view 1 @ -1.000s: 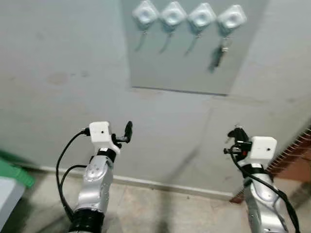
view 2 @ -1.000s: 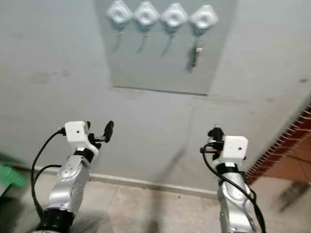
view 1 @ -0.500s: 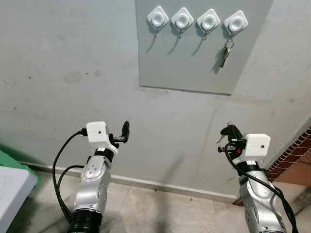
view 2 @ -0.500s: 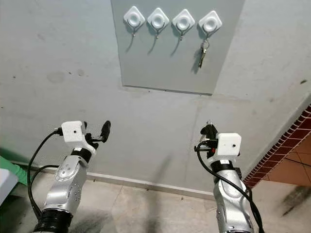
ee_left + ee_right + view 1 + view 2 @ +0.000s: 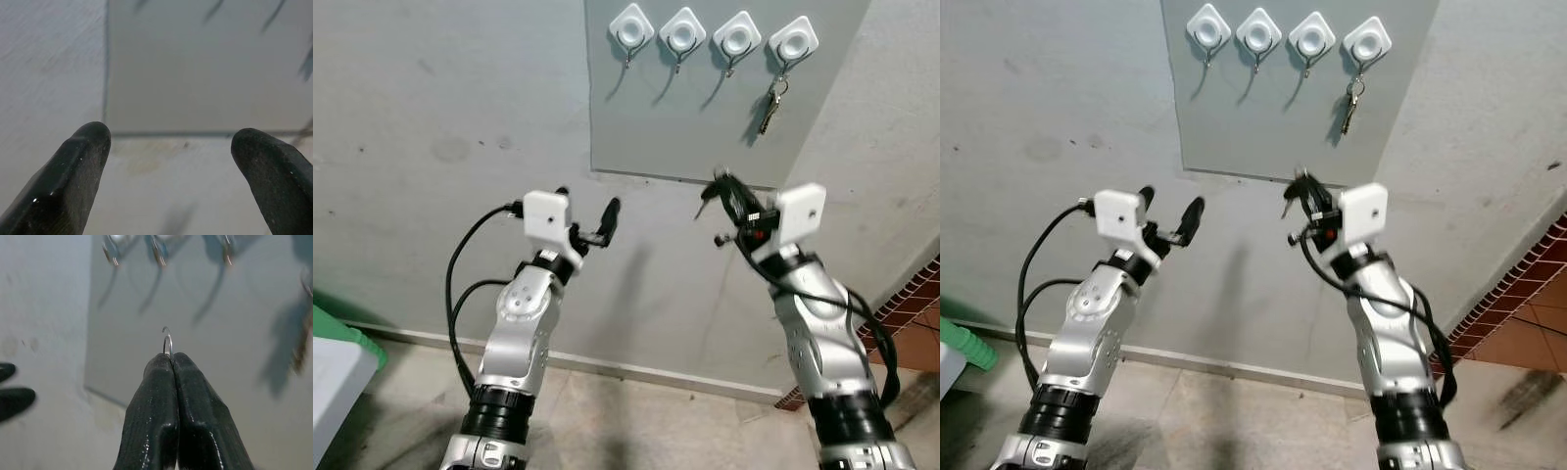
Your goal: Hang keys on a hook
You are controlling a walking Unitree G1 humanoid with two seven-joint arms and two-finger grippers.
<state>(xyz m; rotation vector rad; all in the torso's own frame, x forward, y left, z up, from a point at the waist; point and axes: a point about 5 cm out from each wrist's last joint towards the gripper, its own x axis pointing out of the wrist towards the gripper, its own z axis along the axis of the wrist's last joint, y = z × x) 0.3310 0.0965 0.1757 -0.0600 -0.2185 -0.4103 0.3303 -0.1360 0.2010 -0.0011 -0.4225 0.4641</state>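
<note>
A grey panel (image 5: pixel 695 117) on the wall carries a row of white diamond hooks (image 5: pixel 682 29). A bunch of keys (image 5: pixel 769 106) hangs from the rightmost hook (image 5: pixel 793 39); the others are bare. My right gripper (image 5: pixel 717 181) is raised just below the panel's lower edge, shut on a thin silver key ring (image 5: pixel 167 340) that sticks out past its fingertips (image 5: pixel 161 364). A small key (image 5: pixel 703 209) dangles under it. My left gripper (image 5: pixel 587 201) stands open to its left, holding nothing, and faces the panel's lower left corner (image 5: pixel 110 129).
A brick-red tiled wall (image 5: pixel 911 294) starts at the far right. A green object (image 5: pixel 337 328) and a white box (image 5: pixel 333 377) sit at the lower left. A pale baseboard (image 5: pixel 636 372) runs along the stone floor (image 5: pixel 636 431) below.
Both arms have risen toward the panel. The right gripper moved up and left with the key ring to just under the panel; the left gripper moved up and right.
</note>
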